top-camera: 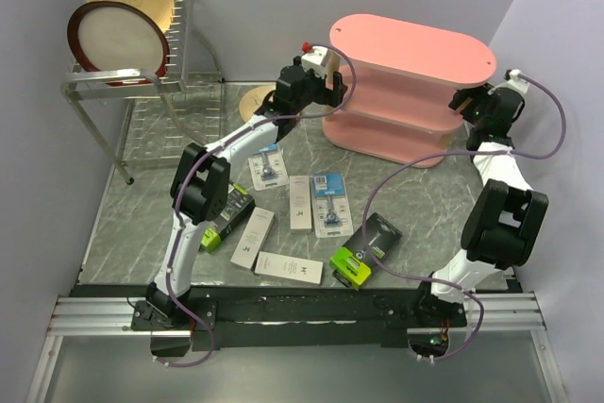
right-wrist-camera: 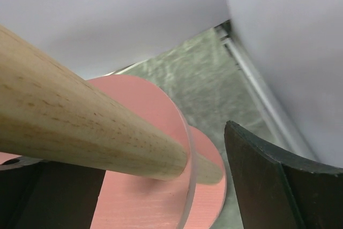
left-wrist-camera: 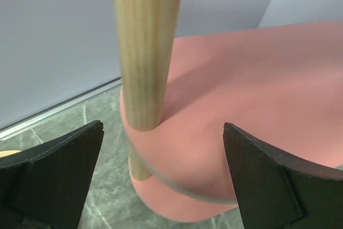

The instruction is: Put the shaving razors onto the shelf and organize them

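Note:
The pink three-tier shelf [top-camera: 411, 82] stands at the back right of the table. My left gripper [top-camera: 327, 79] is open at its left end; in the left wrist view [left-wrist-camera: 163, 178] a wooden post [left-wrist-camera: 144, 52] rises between the wide-apart fingers [left-wrist-camera: 59, 175], untouched. My right gripper [top-camera: 470, 101] is open at the shelf's right end; in the right wrist view [right-wrist-camera: 161, 191] a post [right-wrist-camera: 80, 127] lies between its fingers [right-wrist-camera: 278, 186]. The razors lie on the table in front: two blister cards [top-camera: 268, 168] [top-camera: 329, 203], three white boxes [top-camera: 300, 202] [top-camera: 252, 237] [top-camera: 289, 268], two black-and-lime boxes [top-camera: 229, 216] [top-camera: 366, 248].
A metal wire dish rack [top-camera: 123, 82] with two plates [top-camera: 118, 40] stands at the back left. A round wooden disc [top-camera: 255, 101] lies on the table beside the left arm. Walls close off the back and both sides.

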You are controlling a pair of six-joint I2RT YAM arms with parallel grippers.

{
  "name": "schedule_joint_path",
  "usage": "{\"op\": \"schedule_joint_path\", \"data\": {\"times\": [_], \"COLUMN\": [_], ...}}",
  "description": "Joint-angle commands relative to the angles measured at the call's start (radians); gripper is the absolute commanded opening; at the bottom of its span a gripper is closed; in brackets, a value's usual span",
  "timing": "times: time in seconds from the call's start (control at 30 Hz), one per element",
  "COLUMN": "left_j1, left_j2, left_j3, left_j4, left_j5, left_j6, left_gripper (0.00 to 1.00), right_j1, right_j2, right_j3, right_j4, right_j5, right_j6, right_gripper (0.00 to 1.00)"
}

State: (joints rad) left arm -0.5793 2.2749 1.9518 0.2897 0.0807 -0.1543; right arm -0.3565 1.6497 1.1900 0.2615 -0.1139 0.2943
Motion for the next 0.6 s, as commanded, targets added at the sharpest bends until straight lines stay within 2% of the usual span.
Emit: {"op": "schedule_joint_path", "data": {"times": [0.0,0.03,0.2,0.27,0.33,0.4,0.47,0.57], "left_j1": [-0.016,-0.014,0.027,0.038,0.045,0.045,0.045,0.045], "left_j2": [-0.034,-0.050,-0.233,-0.352,-0.443,-0.570,-0.671,-0.750], "left_j3": [0.023,-0.016,-0.206,-0.287,-0.439,-0.567,-0.634,-0.705], "left_j4": [0.029,0.029,0.022,0.014,0.017,-0.001,-0.073,-0.210], "left_j5": [-0.077,-0.137,-0.225,-0.223,-0.217,-0.159,-0.096,0.146], "left_j6": [-0.010,-0.007,-0.017,-0.019,-0.007,0.024,0.039,0.065], "left_gripper": [0.99,0.99,0.99,0.99,0.99,0.99,0.99,0.99], "right_j1": [-0.052,-0.052,-0.052,-0.052,-0.038,-0.032,-0.029,-0.026], "right_j2": [-0.038,-0.034,-0.112,-0.204,-0.328,-0.404,-0.499,-0.606], "right_j3": [-0.006,-0.007,-0.065,-0.123,-0.174,-0.214,-0.219,-0.210], "right_j4": [0.048,0.053,0.050,0.007,-0.062,-0.135,-0.293,-0.537], "right_j5": [0.022,-0.002,-0.087,-0.069,0.006,0.066,0.077,0.004], "right_j6": [-0.027,-0.024,-0.024,-0.036,-0.046,-0.046,-0.008,0.061], "right_gripper": [0.90,0.90,1.00,1.00,1.00,1.00,1.00,1.00]}}
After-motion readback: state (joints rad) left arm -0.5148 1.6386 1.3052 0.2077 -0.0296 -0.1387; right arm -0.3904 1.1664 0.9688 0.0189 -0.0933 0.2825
